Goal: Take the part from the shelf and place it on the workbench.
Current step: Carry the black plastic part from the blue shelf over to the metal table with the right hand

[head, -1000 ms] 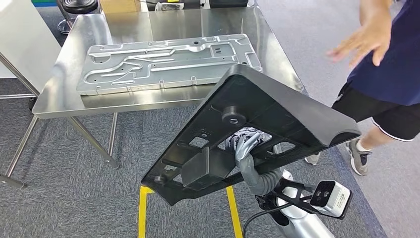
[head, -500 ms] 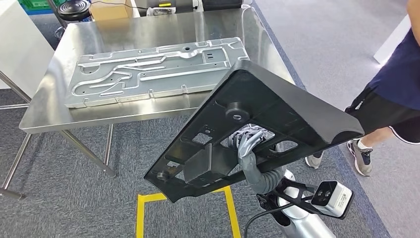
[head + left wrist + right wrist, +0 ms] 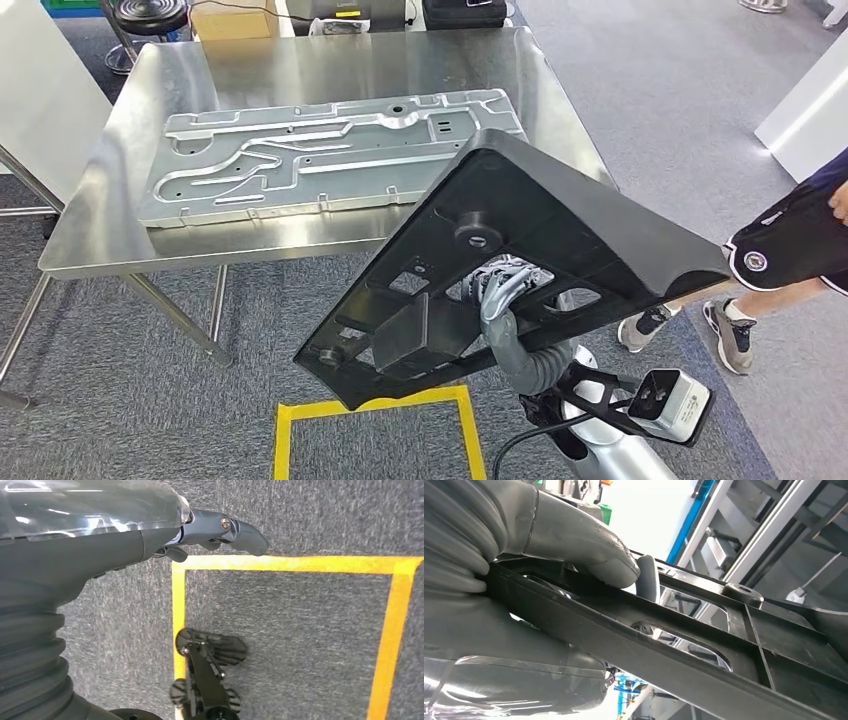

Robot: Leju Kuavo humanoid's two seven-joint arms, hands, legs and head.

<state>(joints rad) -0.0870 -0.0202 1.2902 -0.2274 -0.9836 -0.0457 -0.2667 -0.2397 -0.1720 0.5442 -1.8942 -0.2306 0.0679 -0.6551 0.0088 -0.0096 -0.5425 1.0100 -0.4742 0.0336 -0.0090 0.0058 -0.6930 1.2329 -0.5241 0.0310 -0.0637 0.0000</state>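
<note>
at far left in the head view, a white panel (image 3: 45, 100) stands beside the stainless steel workbench (image 3: 300, 60), whose thin legs rest on grey carpet (image 3: 120, 400). on the benchtop lies a flat, stamped silver metal plate with raised channels and small holes (image 3: 320, 155), its long side running across the table. behind the far edge of the bench sit a black round stool (image 3: 150, 15) and a brown cardboard box (image 3: 235, 18).

nearer the camera, a yellow tape square (image 3: 370, 405) marks the carpet; the left wrist view shows the same yellow lines on the floor, with the robot's left hand (image 3: 210, 530) hanging above them, holding nothing, its dark fingers (image 3: 245, 535) held out loosely.

centre frame, the large black moulded plastic part with ribs and cut-out openings (image 3: 540, 240) is carried in the air, tilted, its upper corner overlapping the near right corner of the bench and the plate in the head view. it is not resting on the bench. the robot's right hand (image 3: 500, 290) grasps it from below, fingers showing through one opening; the right wrist view shows the thick grey thumb (image 3: 589, 555) pressed over a black rib of the part.

at far right, a person's legs in dark shorts and sneakers (image 3: 730, 335) stand on the lighter floor.
</note>
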